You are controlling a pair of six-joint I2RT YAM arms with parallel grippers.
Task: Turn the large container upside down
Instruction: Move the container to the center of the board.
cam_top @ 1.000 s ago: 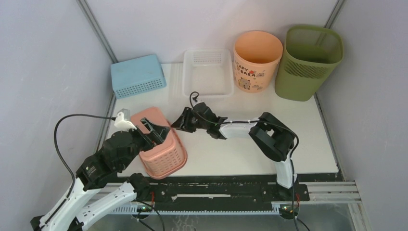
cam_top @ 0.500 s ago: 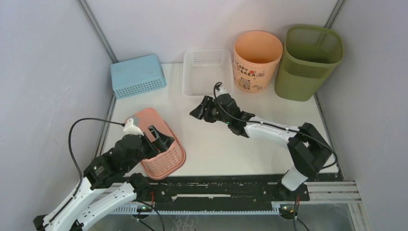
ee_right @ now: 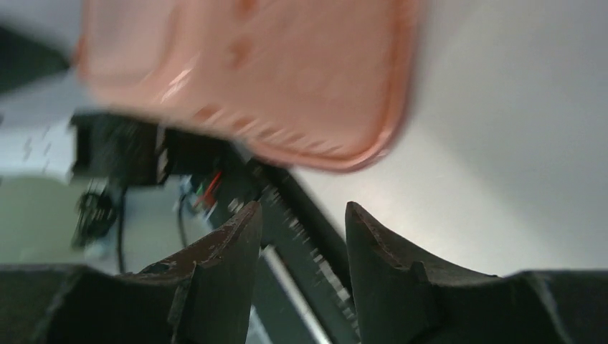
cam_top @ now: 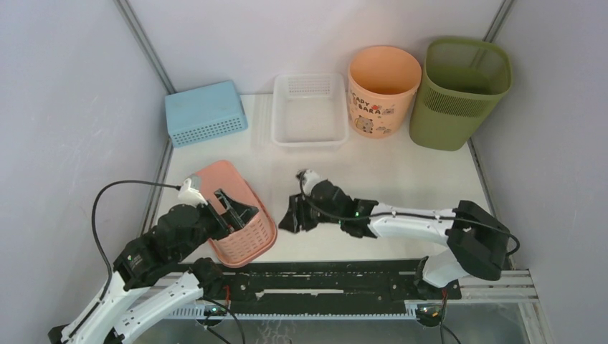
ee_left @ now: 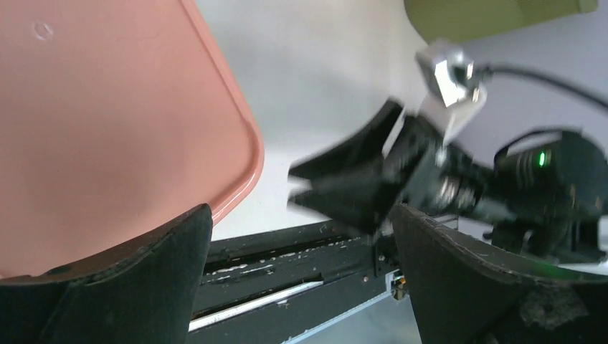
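The large container, a tall olive-green bin [cam_top: 462, 93] with a mesh upper band, stands upright and open side up at the far right back corner of the table. A sliver of it shows at the top of the left wrist view [ee_left: 487, 14]. My left gripper [cam_top: 240, 209] is open and empty, its jaws wide apart [ee_left: 300, 215] beside the pink basket [cam_top: 240, 222]. My right gripper [cam_top: 289, 218] is low over the near middle of the table, pointing left at the pink basket, jaws apart and empty [ee_right: 302, 209]. Both grippers are far from the bin.
A round peach bucket [cam_top: 382, 89] stands just left of the bin. A clear tray [cam_top: 310, 107] and a blue upturned basket [cam_top: 206, 112] lie along the back. The pink basket [ee_left: 107, 122] [ee_right: 251, 72] lies at the near left. The black rail [cam_top: 323, 279] runs along the near edge.
My right gripper has swung back from near the clear tray to the near middle of the table, close to the pink basket. My left gripper has shifted only slightly.
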